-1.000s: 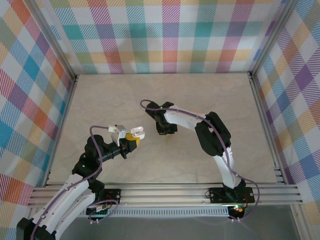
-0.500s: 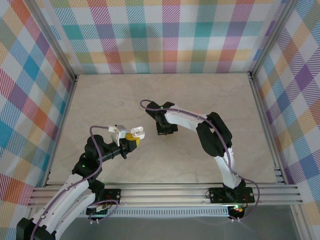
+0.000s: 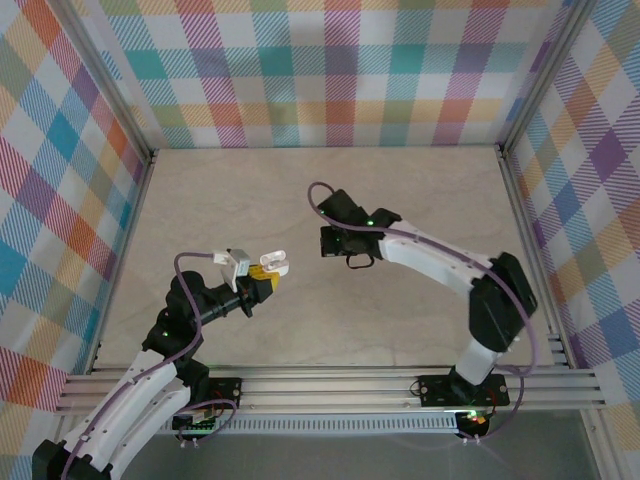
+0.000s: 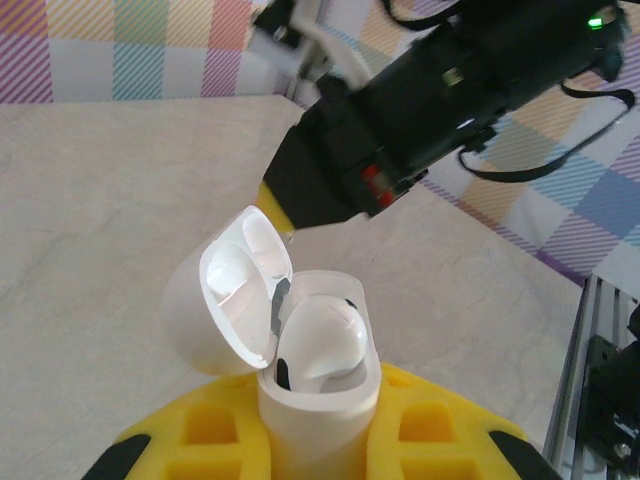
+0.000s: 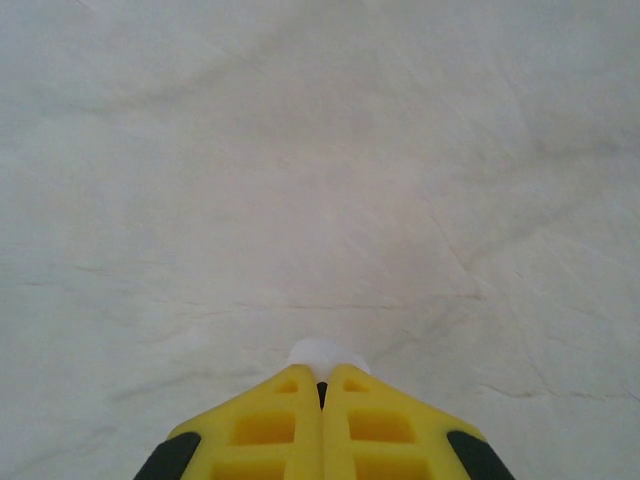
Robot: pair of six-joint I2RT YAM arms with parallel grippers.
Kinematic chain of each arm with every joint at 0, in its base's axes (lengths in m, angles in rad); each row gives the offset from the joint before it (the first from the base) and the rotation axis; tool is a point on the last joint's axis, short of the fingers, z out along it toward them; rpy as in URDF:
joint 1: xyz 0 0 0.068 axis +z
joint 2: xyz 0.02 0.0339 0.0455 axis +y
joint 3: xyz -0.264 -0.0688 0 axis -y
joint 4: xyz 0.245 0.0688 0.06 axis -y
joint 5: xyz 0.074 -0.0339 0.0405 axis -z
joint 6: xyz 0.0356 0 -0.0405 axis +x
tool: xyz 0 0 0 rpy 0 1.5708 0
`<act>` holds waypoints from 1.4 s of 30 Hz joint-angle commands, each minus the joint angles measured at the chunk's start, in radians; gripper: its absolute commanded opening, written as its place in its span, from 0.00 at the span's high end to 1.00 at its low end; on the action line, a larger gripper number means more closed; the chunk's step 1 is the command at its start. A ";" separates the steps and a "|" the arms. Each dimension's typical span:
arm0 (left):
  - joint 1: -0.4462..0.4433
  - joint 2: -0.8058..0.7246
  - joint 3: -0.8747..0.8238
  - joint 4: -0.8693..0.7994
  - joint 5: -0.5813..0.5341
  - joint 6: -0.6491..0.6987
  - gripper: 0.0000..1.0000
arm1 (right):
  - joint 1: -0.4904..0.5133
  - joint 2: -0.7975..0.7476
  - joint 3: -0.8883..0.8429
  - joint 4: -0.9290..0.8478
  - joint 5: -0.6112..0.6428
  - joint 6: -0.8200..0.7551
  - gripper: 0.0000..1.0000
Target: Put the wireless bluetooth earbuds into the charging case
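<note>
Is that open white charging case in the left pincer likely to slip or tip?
Probably slippery: the charging case looks glossy and rounded where the left pincer clamps it. Its lid stands open, so a knock might swing it shut.

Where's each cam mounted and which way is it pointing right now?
Top: fixed above and behind the robot, looking down on the table; left arm and right arm show, left gripper holding the open case.
Left wrist: on the left arm, looking along its yellow fingers past the case and seated earbud toward the right arm.
Right wrist: on the right arm, looking down at the table over the shut right gripper, white earbud at its tips.
Shared: top and left wrist both show the case and the right arm.
</note>
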 commanded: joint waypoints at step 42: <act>-0.033 0.043 0.157 0.243 0.128 -0.193 1.00 | 0.019 -0.241 -0.235 0.835 -0.877 -0.223 1.00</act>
